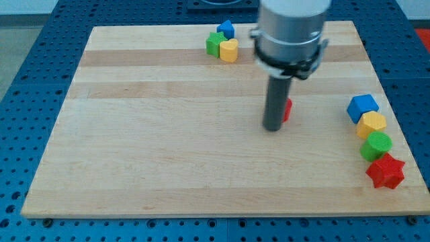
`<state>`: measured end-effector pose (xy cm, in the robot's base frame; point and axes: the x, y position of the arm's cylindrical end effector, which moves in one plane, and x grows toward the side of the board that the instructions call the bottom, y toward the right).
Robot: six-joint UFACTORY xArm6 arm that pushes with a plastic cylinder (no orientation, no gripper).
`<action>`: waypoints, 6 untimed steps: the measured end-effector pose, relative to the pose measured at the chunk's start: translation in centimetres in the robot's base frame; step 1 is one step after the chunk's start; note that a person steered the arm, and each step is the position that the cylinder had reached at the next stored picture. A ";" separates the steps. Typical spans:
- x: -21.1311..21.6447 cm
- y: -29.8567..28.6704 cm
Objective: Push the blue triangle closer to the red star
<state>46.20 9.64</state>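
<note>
The blue triangle sits near the board's top edge, touching a green block and a yellow heart just below it. The red star lies at the board's lower right. My tip rests on the board near the middle, well below and to the right of the blue triangle and far left of the red star. A small red block shows just right of the rod, mostly hidden behind it.
A column of blocks runs down the view's right side: a blue cube, a yellow block and a green round block, ending at the red star. The wooden board lies on a blue perforated table.
</note>
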 end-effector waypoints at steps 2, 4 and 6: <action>-5.1 4.9; -19.1 5.9; -18.3 -3.4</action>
